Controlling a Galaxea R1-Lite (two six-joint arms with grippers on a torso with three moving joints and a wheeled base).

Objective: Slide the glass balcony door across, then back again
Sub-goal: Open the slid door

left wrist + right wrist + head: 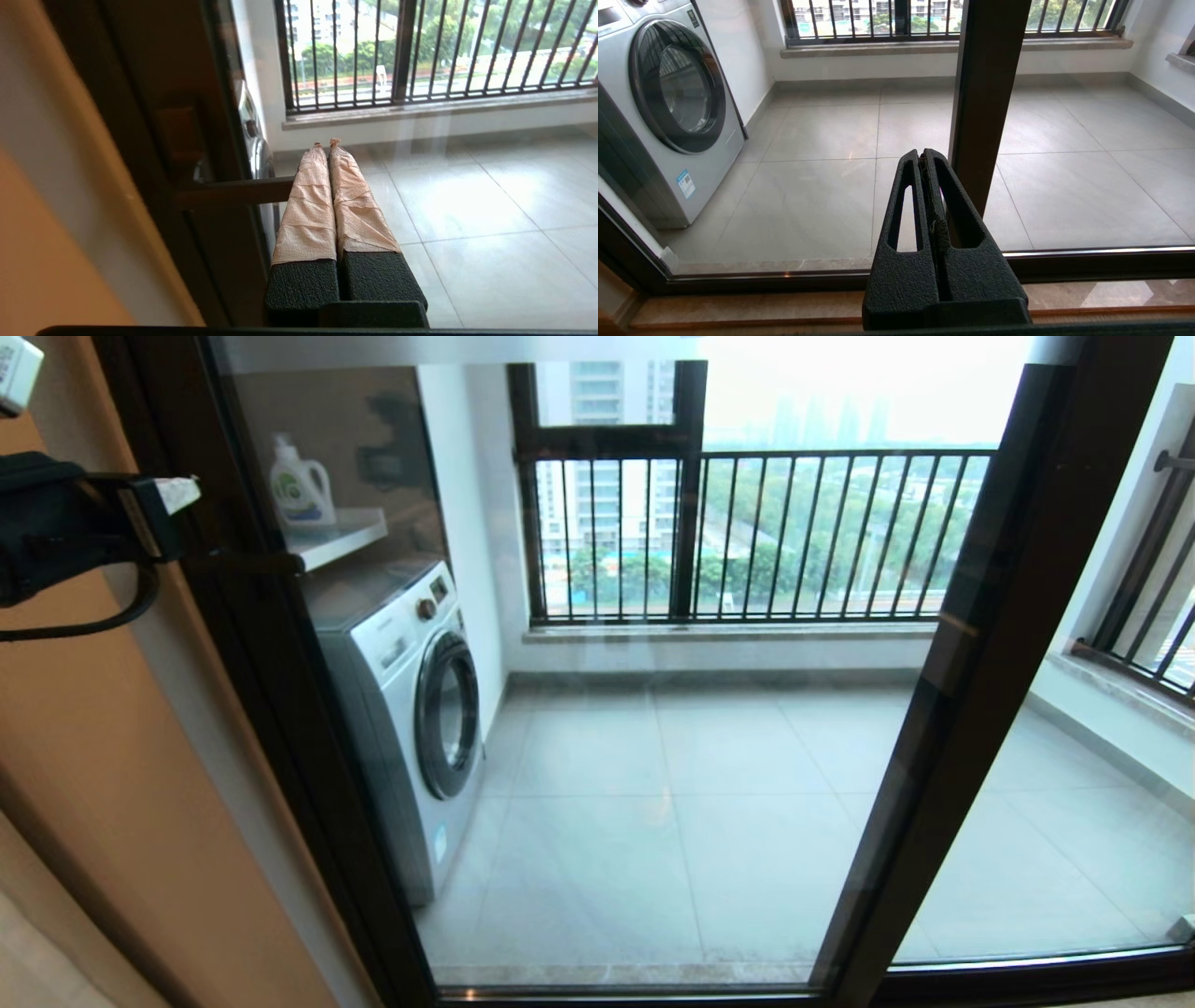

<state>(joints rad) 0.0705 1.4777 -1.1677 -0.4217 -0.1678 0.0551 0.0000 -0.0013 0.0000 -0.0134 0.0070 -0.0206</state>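
Right now I have the left gripper (pixel 325 142) up at the door's left stile, its taped fingers (pixel 308 200) pressed together with nothing between them, lying across the far end of a short dark bar that juts out from the stile like a handle (pixel 233 191). I cannot tell whether they touch it or merely pass in front. The right gripper (pixel 923 154) hangs low near the bottom track (pixel 1087 263), its fingers also shut on nothing, just in front of the dark upright (pixel 987 93) where the two panels meet.

By my reading the glass balcony door (pixel 635 709) sits at the left end of its travel, its left stile (pixel 243 616) hard against the wall jamb (pixel 112 728), so this is either the start of the first slide or the end of the return; I cannot say which. If a slide is due, I judge the next move calls for a sideways push on the bar toward the right, kept level with the track.

The door is clear glass in a slim dark brown frame. Beyond it stand a washing machine (pixel 411 709), a pale tiled floor (pixel 672 803) and the railing bars (pixel 794 532) of the outer window.
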